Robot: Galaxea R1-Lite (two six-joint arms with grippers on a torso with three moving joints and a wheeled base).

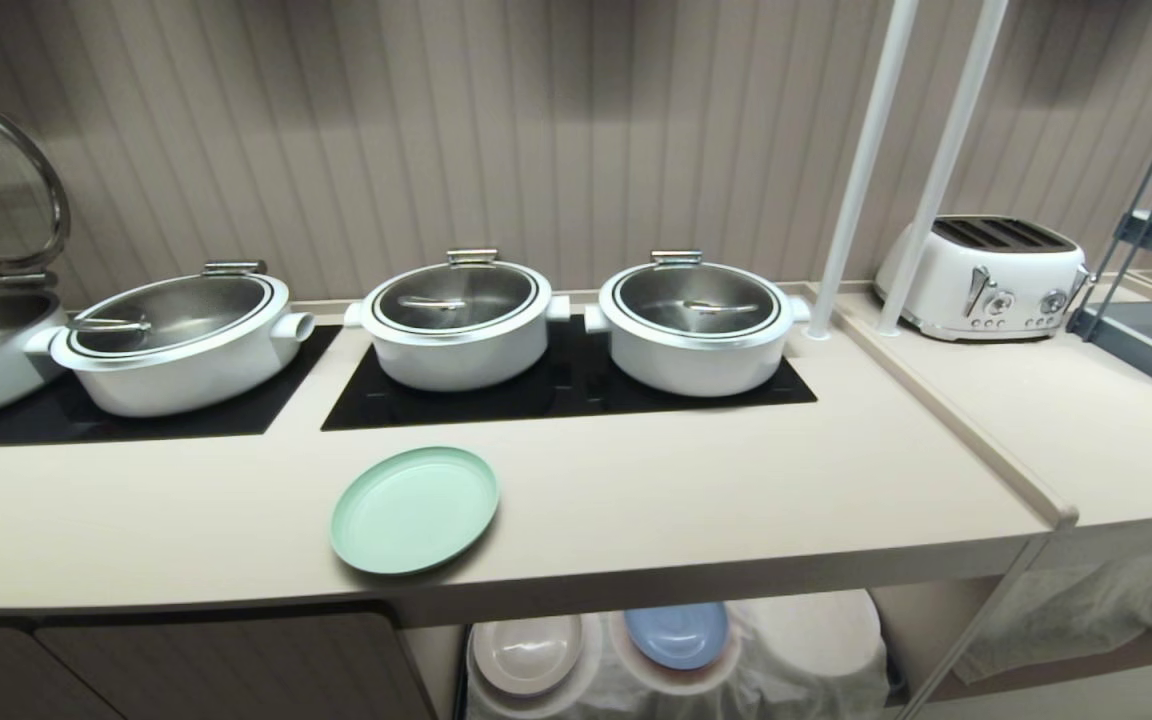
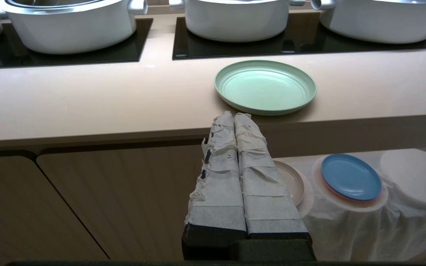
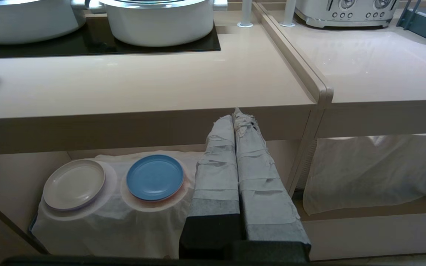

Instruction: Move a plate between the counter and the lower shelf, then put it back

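Lying flat on the smooth beige counter (image 1: pixel 636 500), the round matte mint-green plate (image 1: pixel 414 509) sits before both tape-wrapped grippers, left gripper (image 2: pixel 234 115) and right gripper (image 3: pixel 235 113), pressed closed, empty.

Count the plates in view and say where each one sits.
3. The mint-green plate lies on the counter near its front edge. The cream-beige plate and the blue plate rest on cloth-covered mounds in the lower shelf; the cloth may hide more.

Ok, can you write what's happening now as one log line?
plate: on counter | left hand: shut, empty | right hand: shut, empty
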